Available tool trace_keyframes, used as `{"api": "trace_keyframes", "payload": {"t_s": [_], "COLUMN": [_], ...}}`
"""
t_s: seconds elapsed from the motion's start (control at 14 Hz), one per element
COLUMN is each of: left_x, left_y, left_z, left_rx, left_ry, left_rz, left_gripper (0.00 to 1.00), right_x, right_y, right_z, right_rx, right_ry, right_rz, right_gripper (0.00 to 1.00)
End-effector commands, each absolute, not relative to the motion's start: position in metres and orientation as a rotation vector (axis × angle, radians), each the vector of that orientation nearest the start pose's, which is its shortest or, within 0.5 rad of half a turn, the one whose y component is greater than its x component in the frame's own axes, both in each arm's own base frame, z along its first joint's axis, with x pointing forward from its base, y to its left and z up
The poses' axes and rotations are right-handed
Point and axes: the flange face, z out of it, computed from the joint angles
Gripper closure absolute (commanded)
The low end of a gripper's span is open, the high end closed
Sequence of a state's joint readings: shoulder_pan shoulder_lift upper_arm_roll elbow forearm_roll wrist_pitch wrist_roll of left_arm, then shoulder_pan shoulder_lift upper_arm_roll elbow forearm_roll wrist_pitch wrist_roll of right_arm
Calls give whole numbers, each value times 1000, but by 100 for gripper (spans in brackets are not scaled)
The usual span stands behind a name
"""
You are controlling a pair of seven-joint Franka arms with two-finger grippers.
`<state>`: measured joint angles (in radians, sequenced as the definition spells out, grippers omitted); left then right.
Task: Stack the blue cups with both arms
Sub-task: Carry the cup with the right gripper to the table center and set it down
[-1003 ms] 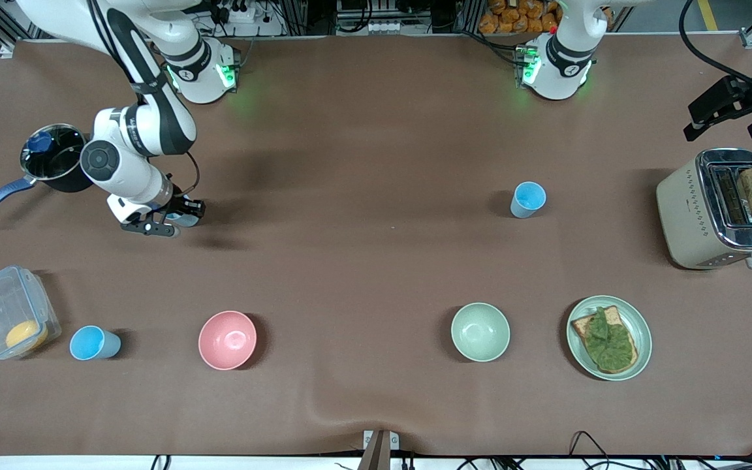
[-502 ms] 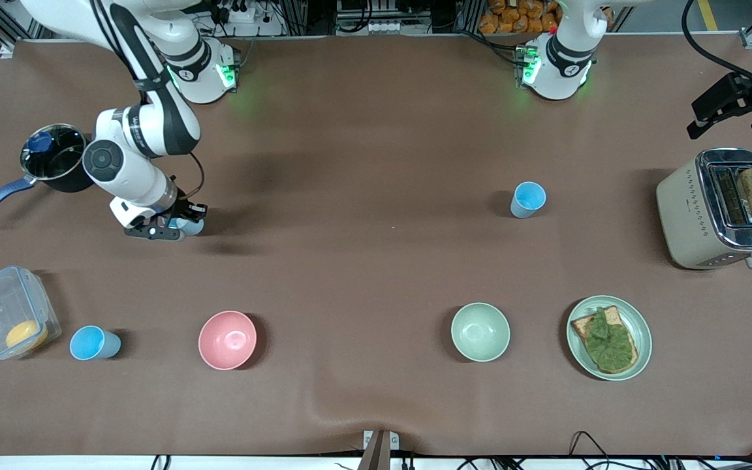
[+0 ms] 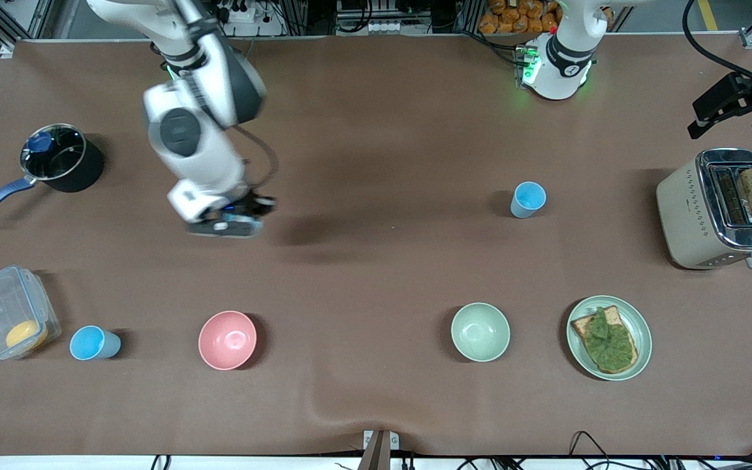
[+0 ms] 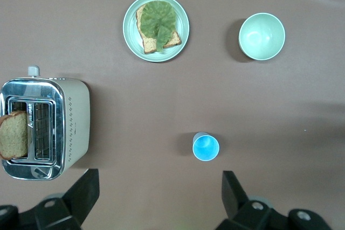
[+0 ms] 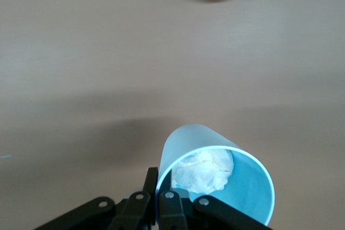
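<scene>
My right gripper point(image 3: 229, 220) is up over the table between the pot and the middle. In the right wrist view, this gripper point(image 5: 158, 181) is shut on the rim of a tilted blue cup point(image 5: 215, 179) with a crumpled white bit inside. A second blue cup point(image 3: 528, 199) stands upright toward the left arm's end and also shows in the left wrist view point(image 4: 206, 147). A third blue cup point(image 3: 93, 343) stands beside the clear box. My left gripper point(image 3: 728, 111) waits high up near the toaster, and the left wrist view shows it point(image 4: 159, 203) open and empty.
A black pot point(image 3: 56, 160) with a blue handle and a clear box point(image 3: 7, 313) sit at the right arm's end. A pink bowl point(image 3: 227, 339), a pale green bowl point(image 3: 480, 331) and a plate of toast point(image 3: 637, 313) lie nearer the camera. A toaster point(image 3: 689, 209) stands at the left arm's end.
My right gripper has risen with the blue cup and moved away from the pot toward the table's middle. The left arm has not moved.
</scene>
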<state>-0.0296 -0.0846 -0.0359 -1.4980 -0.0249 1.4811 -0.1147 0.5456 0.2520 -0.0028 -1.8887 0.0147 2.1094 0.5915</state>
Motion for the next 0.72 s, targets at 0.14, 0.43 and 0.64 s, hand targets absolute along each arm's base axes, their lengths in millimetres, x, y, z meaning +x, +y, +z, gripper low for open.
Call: {"api": "trace_keyframes", "payload": {"t_s": [0.14, 0.43, 0.64], "left_x": [511, 511, 511], "left_y": [-37, -35, -34], "left_z": [701, 702, 701], "left_rx": [-3184, -3180, -3175], "left_ry": [-91, -89, -85], "left_rz": [-106, -109, -107], "left_gripper": [0, 0, 0], "right_x": [532, 497, 490], "right_y": [511, 554, 555], "right_z": [304, 279, 253], "right_rx": [-3178, -3181, -3208], "right_ry": [199, 160, 153], "right_rz": [34, 46, 93], "right_gripper": [100, 100, 100]}}
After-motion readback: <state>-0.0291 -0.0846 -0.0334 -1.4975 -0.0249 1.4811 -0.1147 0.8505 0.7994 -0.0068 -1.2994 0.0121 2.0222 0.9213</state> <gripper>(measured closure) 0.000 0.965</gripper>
